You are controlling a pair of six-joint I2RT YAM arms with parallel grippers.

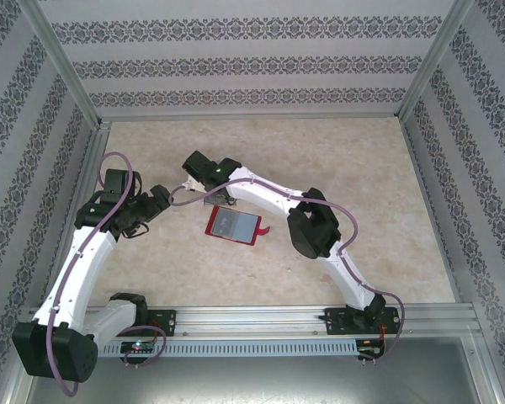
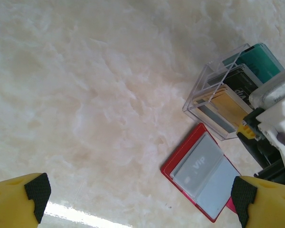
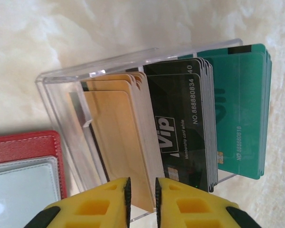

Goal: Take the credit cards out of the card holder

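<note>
Card holder [image 1: 233,225], flat, just beside slightly parted right fingers [image 3: 104,204]; left fingers [image 2: 19,202] wide apart.

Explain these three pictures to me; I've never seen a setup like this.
Two white robot arms are mounted on a metal rail along the edge of a marble-look table. One picture looks down on both; the others come from a camera on each wrist, yellow fingers showing. On the table: an open red card holder and a clear box of gold, black and green cards. The left gripper is open and empty. The right gripper straddles the edge of a gold card; whether it grips is unclear.
</note>
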